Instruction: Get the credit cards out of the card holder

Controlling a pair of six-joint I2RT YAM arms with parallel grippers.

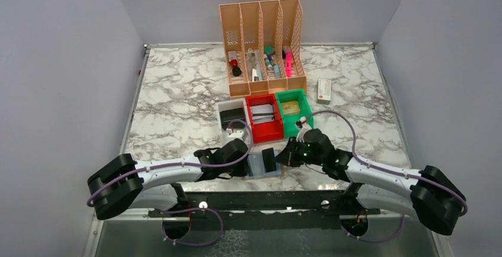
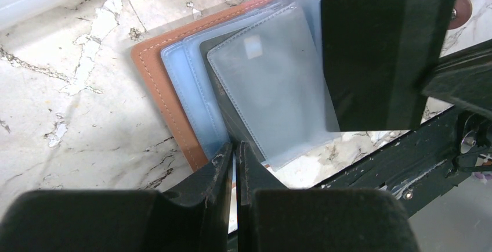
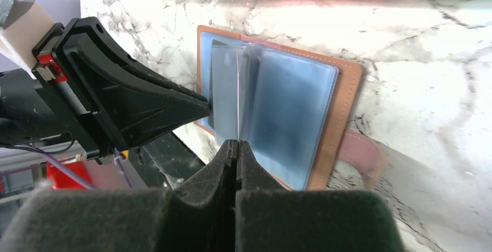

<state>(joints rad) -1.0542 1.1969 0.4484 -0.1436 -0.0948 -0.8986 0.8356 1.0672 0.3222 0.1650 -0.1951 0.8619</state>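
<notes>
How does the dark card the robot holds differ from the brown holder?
The dark card is plain and lifted, pinched in the right gripper; the card holder is tan-brown with bluish clear sleeves and lies open on the table. The card is smaller than the holder. Both are flat rectangles.

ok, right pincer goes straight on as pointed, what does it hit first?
Right pincer probably meets the open sleeves of the card holder, just past the dark card it grips; left pincer sits aside. Depth unclear.
</notes>
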